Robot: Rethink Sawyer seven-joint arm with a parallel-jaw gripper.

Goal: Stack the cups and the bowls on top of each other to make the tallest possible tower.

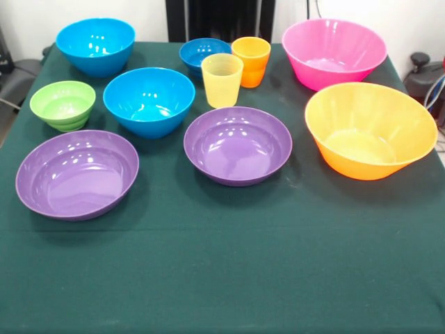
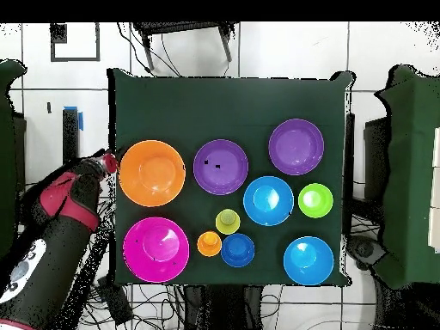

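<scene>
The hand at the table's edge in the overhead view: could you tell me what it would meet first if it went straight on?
Probably the yellow-orange bowl: the hand points at its rim from just beside it, though height is unclear.

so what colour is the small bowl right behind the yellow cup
Dark blue. The small bowl shows best in the front view, just behind the yellow cup.

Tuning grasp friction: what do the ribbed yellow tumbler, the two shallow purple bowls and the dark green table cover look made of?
The ribbed yellow tumbler looks like thin translucent plastic: the orange cup shows faintly through it. The two shallow purple bowls look like hard glossy plastic, with sharp white lamp highlights inside. The dark green table cover looks like matte cloth, probably felt-like; no glare.
</scene>
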